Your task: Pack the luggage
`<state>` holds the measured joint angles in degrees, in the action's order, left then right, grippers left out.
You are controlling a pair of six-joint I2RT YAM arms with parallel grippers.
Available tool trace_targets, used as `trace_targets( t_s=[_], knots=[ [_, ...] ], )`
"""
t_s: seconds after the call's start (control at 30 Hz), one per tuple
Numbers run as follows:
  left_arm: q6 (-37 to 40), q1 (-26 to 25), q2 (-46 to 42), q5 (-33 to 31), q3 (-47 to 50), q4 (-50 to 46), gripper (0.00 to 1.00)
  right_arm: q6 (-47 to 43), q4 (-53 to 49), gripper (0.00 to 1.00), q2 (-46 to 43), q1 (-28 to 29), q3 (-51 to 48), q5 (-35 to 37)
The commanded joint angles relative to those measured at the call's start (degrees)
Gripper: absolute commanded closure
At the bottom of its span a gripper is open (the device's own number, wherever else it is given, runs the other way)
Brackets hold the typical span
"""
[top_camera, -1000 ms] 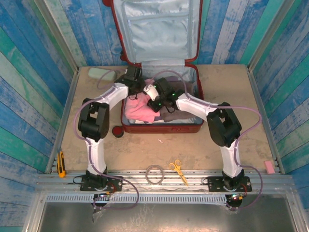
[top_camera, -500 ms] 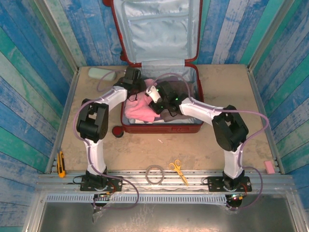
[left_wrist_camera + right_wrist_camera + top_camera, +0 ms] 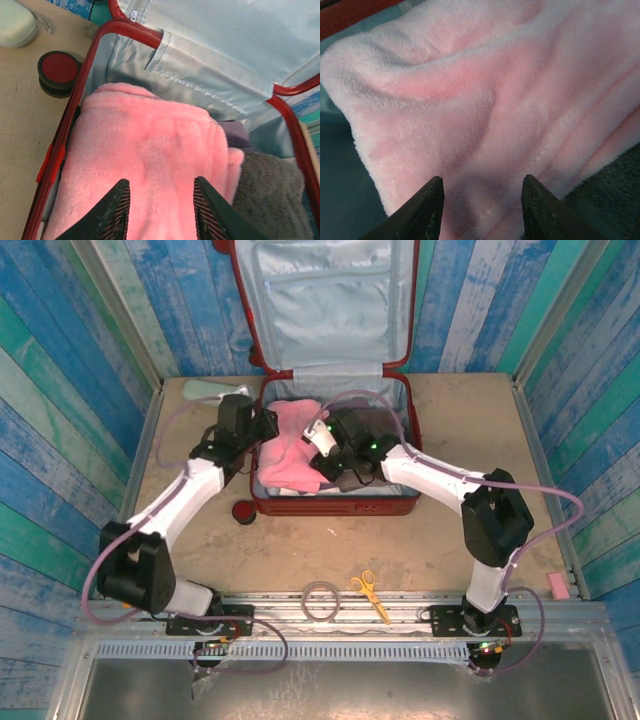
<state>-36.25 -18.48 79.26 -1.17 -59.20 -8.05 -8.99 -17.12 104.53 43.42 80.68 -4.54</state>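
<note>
The red luggage (image 3: 330,506) lies open at the table's back, its pale-lined lid (image 3: 330,310) standing against the wall. A pink fleece (image 3: 285,455) is folded in its left half, and a dark grey cloth (image 3: 352,478) lies in the right half. My left gripper (image 3: 262,430) hovers at the case's left rim, over the fleece (image 3: 150,145). Its jaws (image 3: 160,181) are open with nothing between them. My right gripper (image 3: 318,445) is over the middle of the case, open just above the fleece (image 3: 495,90). The grey cloth (image 3: 615,185) shows at the lower right.
A pale green case (image 3: 205,392) lies left of the luggage, near a red wheel (image 3: 59,70). Yellow scissors (image 3: 370,592) and a tape ring (image 3: 320,600) sit at the near edge. A yellow knife (image 3: 126,580) lies at the left, a pink block (image 3: 559,586) at the right.
Both pairs of jaws have widened and let go of the fleece. The left arm has drawn back to the left rim. The pink fleece now lies flatter in the case.
</note>
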Motion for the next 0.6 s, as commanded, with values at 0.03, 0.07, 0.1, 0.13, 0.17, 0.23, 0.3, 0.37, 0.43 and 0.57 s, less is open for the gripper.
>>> trace_targets(
  t_s=[0.03,0.07,0.1,0.13,0.17,0.23,0.3,0.37,0.43,0.57],
  knots=[
    [-2.48,-0.65,-3.81,1.17,6.37,-0.23,0.70,0.80,-0.88,0.56,0.18,-1.09,3.77,3.30],
    [-3.19,-0.98,-4.53,0.81,7.94,0.61,0.71,1.37,-0.70,0.57,0.99,-1.69,5.23,2.88],
    [-4.12,-1.40,-5.38,0.41,9.69,1.65,0.73,2.21,-0.78,0.58,2.25,-2.45,7.19,2.17],
    [-5.01,-1.79,-6.11,0.32,11.21,2.89,0.75,2.80,-1.17,0.59,3.55,-3.15,9.71,1.26],
    [-5.63,-2.20,-6.61,0.35,12.40,3.73,0.76,3.13,-1.41,0.59,4.71,-3.58,11.54,0.24],
    [-6.32,-3.15,-6.55,0.53,13.66,4.26,0.77,3.52,-1.25,0.61,7.44,-4.41,15.55,-1.38],
    [-6.49,-4.12,-5.73,0.64,13.90,4.10,0.78,3.52,-1.24,0.64,10.19,-4.74,18.99,-1.78],
    [-6.74,-4.62,-4.33,0.74,13.97,3.63,0.79,3.63,-0.82,0.66,12.94,-5.11,21.70,-2.01],
    [-7.13,-4.82,-2.69,0.76,14.24,3.10,0.80,3.72,-0.55,0.69,15.92,-5.77,24.39,-2.30],
    [-7.53,-4.92,0.46,1.05,14.79,2.39,0.81,4.38,-0.01,0.71,20.95,-7.19,27.72,-3.60]
  ],
)
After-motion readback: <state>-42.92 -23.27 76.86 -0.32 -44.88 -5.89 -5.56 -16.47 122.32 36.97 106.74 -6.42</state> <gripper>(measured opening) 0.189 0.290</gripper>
